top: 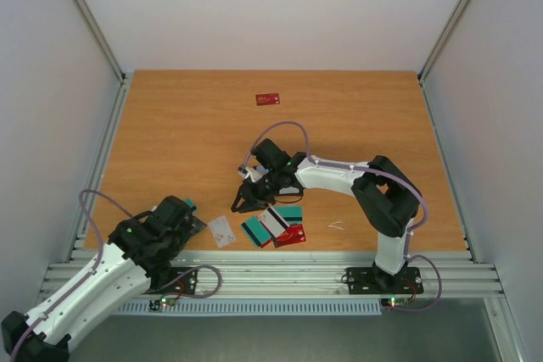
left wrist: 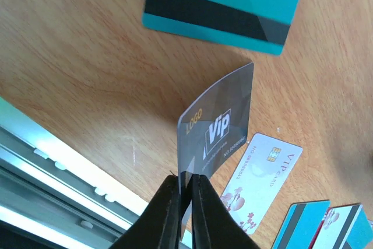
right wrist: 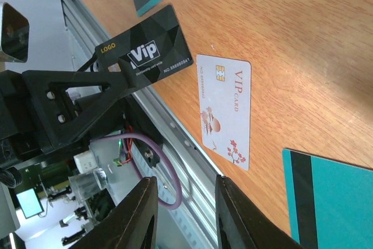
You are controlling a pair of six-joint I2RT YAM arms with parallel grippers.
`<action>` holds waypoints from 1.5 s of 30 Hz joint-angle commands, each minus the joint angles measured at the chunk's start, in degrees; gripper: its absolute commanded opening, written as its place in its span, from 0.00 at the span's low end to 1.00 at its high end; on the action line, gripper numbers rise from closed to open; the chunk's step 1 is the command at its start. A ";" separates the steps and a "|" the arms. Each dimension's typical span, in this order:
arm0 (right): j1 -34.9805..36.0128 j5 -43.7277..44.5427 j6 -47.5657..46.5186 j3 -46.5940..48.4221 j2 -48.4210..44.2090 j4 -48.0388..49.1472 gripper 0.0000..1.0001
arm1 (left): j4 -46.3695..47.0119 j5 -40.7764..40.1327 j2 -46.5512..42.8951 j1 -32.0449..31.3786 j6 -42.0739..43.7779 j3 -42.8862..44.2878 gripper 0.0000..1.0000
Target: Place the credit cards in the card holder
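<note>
My left gripper (left wrist: 186,182) is shut on the lower edge of a black VIP credit card (left wrist: 218,126) and holds it tilted above the table; the card also shows in the right wrist view (right wrist: 148,51). A white VIP card (left wrist: 262,182) lies flat beside it. A teal card with a dark stripe (left wrist: 224,4) lies beyond. My right gripper (right wrist: 183,188) is open and empty, hovering just right of the white card (right wrist: 226,109), near the table's front edge. In the top view, teal and red cards (top: 280,226) lie in a cluster by the right gripper (top: 242,203). The card holder is partly visible beneath the right gripper and arm.
A lone red card (top: 268,99) lies far back on the wooden table (top: 170,125). The metal rail (top: 280,264) runs along the front edge. White walls close in both sides. Another teal card (right wrist: 332,202) lies at the right gripper's right.
</note>
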 commanded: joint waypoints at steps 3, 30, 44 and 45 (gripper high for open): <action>-0.48 -0.77 -1.37 1.35 -0.74 0.30 0.30 | -4.41 -3.58 -0.49 0.18 0.59 2.28 0.04; -13.55 -16.06 -20.77 3.87 -24.27 -24.64 0.67 | 4.20 30.24 12.97 0.15 47.61 33.02 0.00; -15.85 -24.19 -38.14 12.54 -29.00 -48.37 0.68 | 5.87 60.56 28.93 0.16 60.45 48.10 0.00; -15.86 -24.22 -37.65 12.62 -29.38 -47.82 0.68 | 5.89 61.58 29.36 0.15 60.71 48.41 0.00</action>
